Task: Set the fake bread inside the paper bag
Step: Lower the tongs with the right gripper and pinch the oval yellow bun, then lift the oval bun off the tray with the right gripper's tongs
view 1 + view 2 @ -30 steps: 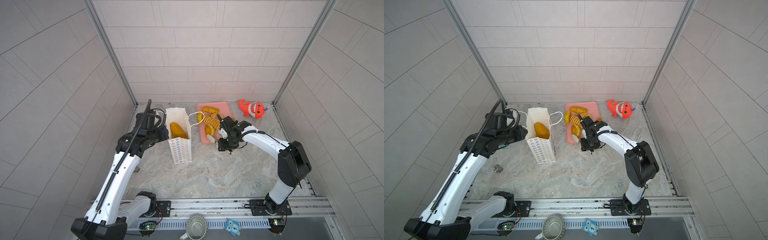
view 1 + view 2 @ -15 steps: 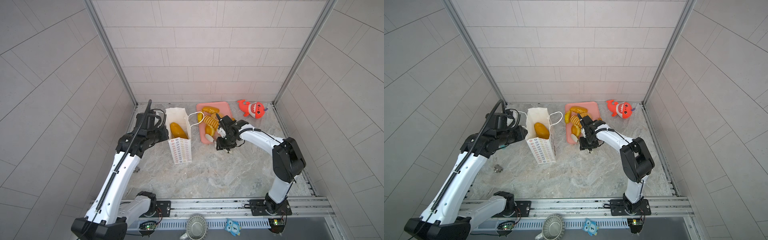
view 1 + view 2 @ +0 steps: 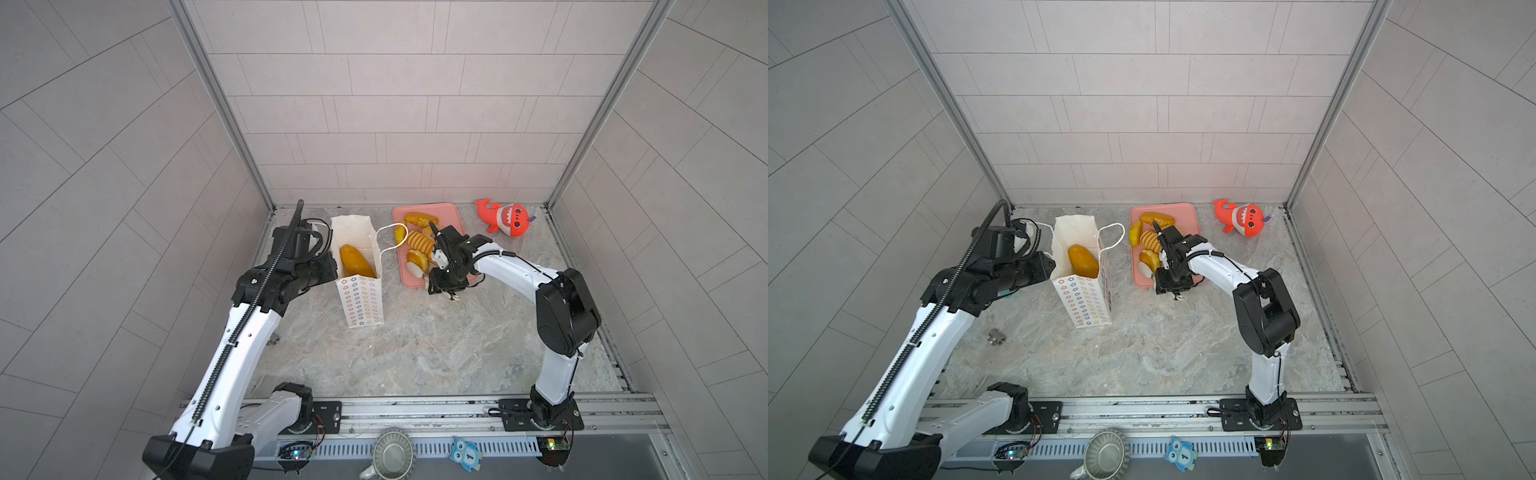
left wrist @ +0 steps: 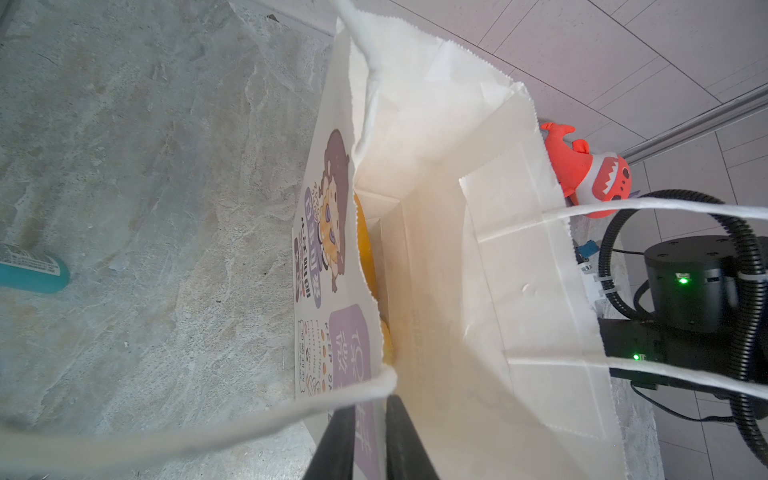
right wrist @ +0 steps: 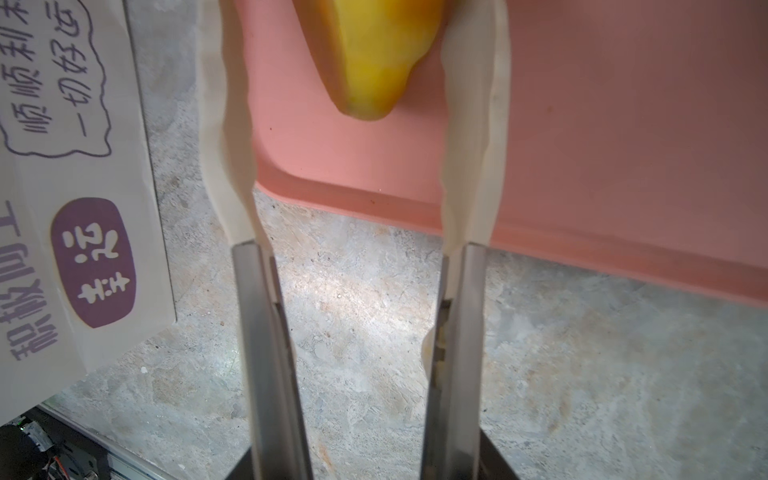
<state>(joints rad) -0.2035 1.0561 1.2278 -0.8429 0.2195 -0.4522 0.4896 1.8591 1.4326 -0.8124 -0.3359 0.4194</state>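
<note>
Left jaws clamp the paper bag [image 3: 360, 299] at its rim to hold the mouth open; one loaf [image 3: 355, 261] lies inside. Right jaws, apart, straddle a yellow bread [image 5: 370, 54] on the pink tray [image 5: 602, 124] at the bag's three o'clock.

Bright even overhead light (soft shadows), wide-angle edge distortion

The marbled tabletop [image 3: 415, 353] bears the paper bag [image 3: 362, 300] mid-frame, with a pink tray [image 3: 456, 216] beside it. A red shark [image 3: 505, 217] lies upper right, a metal fitting [image 3: 995, 336] left.
</note>
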